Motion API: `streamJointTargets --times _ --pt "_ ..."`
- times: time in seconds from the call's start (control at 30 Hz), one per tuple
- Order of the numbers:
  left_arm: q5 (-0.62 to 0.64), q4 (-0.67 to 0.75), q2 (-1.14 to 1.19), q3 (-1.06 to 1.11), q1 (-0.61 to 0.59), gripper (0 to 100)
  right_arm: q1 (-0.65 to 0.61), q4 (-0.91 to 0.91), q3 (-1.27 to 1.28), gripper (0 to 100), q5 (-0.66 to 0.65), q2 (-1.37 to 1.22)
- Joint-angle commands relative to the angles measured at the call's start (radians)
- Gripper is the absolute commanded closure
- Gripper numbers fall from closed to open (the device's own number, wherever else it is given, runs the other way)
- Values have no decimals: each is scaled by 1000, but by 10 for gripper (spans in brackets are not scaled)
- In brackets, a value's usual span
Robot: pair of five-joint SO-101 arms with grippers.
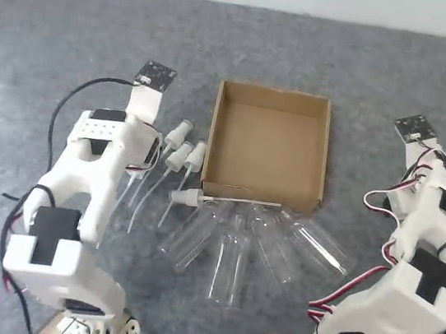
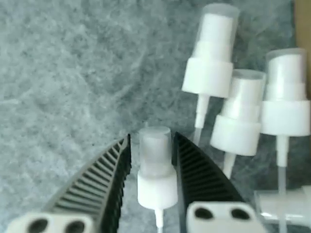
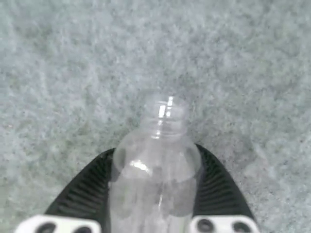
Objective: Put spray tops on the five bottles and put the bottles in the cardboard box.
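My left gripper (image 2: 150, 140) is part open around a white spray top (image 2: 155, 167), its ribbed jaws on either side of it. Three more spray tops (image 2: 240, 116) lie just beyond it, and a fourth (image 1: 187, 198) lies crosswise by the box corner. My right gripper (image 3: 155, 154) is shut on a clear open-necked bottle (image 3: 164, 112), held over bare grey table. Several clear bottles (image 1: 231, 259) lie fanned out in front of the cardboard box (image 1: 214, 132), which holds nothing. The left arm (image 1: 93, 174) stands left of the box and the right arm (image 1: 428, 246) to its right.
The spray tops' thin dip tubes (image 1: 148, 194) trail toward the front beside the left arm. Cables (image 1: 381, 197) hang along the right arm. Grey felt table (image 1: 58, 36) stretches behind and to both sides of the box.
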State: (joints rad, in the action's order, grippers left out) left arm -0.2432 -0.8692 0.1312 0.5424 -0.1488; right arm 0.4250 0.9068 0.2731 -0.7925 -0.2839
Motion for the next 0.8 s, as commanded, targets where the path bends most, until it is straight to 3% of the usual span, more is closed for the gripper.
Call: streamJointTargets --times 0.0,0.2,0.5,0.77 --pt "-12 15 -11 -21 0 891 -10 10 -3 827 3 77" --pt "-12 9 -21 -12 0 988 -12 16 -5 825 -2 82" --pt "-2 -87 -23 -87 -2 988 -16 62 -34 820 41 137" --pt "48 -126 -23 -142 3 988 -51 150 -46 716 71 208"
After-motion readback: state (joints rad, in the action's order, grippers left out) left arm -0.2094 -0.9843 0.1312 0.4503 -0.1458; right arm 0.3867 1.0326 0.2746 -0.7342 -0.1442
